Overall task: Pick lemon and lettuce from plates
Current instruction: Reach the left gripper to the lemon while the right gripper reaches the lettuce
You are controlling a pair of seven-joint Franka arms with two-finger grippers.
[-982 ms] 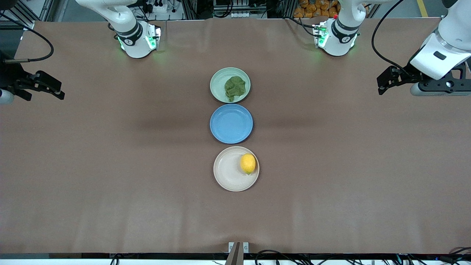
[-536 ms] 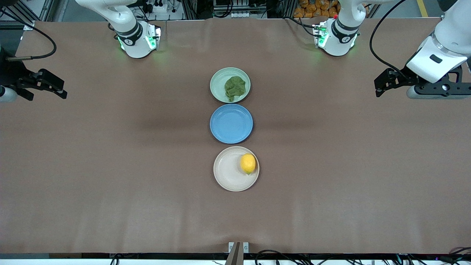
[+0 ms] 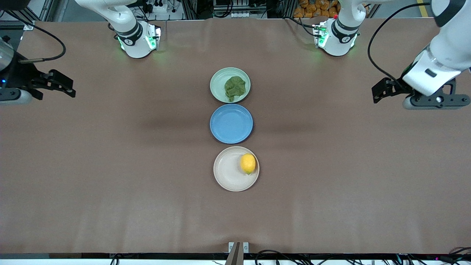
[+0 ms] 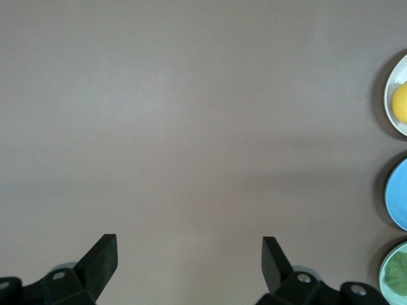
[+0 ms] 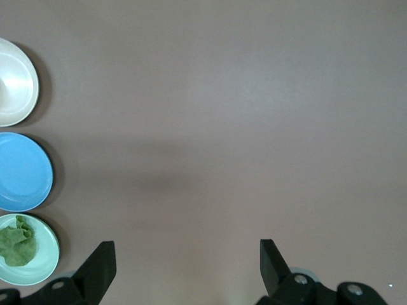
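Note:
The yellow lemon (image 3: pixel 248 163) lies on the beige plate (image 3: pixel 225 170), the plate nearest the front camera. The dark green lettuce (image 3: pixel 234 88) lies on the mint plate (image 3: pixel 217 84), nearest the robots' bases. My left gripper (image 3: pixel 378 94) is open and empty over the table at the left arm's end. My right gripper (image 3: pixel 68 88) is open and empty over the right arm's end. The left wrist view shows its gripper (image 4: pixel 189 245), the lemon (image 4: pixel 400 103) and the lettuce (image 4: pixel 399 271). The right wrist view shows its gripper (image 5: pixel 186 249) and the lettuce (image 5: pixel 16 245).
An empty blue plate (image 3: pixel 231 123) sits between the mint and beige plates, the three in a row down the table's middle. Brown table surface (image 3: pixel 331 154) stretches between each gripper and the plates.
Both grippers have moved a little toward the middle of the table, still open. The plates, lemon and lettuce have not moved.

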